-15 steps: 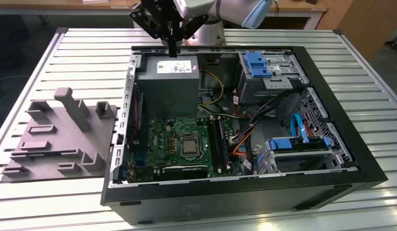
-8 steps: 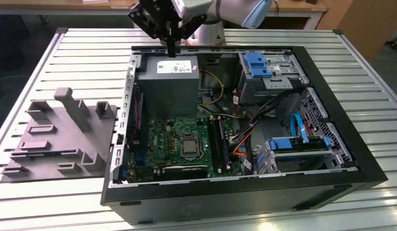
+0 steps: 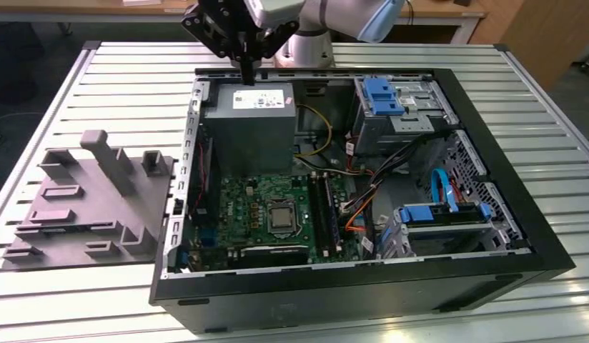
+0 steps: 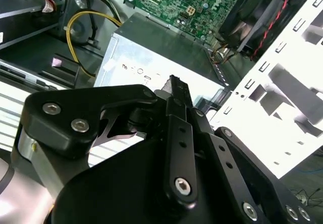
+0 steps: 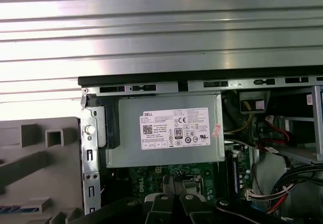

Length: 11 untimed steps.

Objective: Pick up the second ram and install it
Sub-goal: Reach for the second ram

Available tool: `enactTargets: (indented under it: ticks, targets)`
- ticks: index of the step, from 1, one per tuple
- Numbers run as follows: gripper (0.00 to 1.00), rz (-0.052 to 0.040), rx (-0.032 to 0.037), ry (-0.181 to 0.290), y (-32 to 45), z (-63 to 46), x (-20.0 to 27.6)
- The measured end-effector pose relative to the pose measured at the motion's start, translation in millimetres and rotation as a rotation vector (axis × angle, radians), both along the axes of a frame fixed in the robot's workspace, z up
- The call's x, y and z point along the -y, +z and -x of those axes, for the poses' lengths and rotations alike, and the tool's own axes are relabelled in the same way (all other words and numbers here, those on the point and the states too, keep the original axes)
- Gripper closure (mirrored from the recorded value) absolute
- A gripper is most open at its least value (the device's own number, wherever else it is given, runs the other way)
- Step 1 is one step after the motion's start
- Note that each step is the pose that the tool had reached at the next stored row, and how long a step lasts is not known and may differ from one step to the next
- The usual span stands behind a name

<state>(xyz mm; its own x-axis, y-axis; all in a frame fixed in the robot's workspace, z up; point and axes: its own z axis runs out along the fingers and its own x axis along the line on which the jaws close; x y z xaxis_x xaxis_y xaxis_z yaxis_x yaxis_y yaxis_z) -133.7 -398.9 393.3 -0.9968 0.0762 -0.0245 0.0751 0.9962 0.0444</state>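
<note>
My gripper point(image 3: 246, 78) hangs over the far end of the open computer case, just above the gray power supply point(image 3: 249, 118). Its fingers are pressed together with nothing between them, as the second wrist view shows at the gripper point(image 4: 176, 85). In the first wrist view, a thin blue strip point(image 5: 15, 210) lies on the gray holder block point(image 5: 30, 158); it looks like the second ram, mostly cut off by the picture's edge. The green motherboard point(image 3: 261, 211) with its long black socket strips point(image 3: 323, 207) lies lower in the case, well away from the gripper.
The black case point(image 3: 371, 286) stands on a slatted metal table point(image 3: 123, 93). The holder block point(image 3: 85, 207) sits at the exterior view's left of the case. Blue drive bays point(image 3: 394, 100), cables point(image 3: 371, 186) and a second blue bay point(image 3: 447, 214) crowd the case's right half.
</note>
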Motion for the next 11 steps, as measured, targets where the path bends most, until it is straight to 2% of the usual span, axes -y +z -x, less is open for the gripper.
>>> enactTargets:
  ticks: [11]
  targets:
    - [0.90,0.0000,0.0001,0.000,0.0,19.6,0.0]
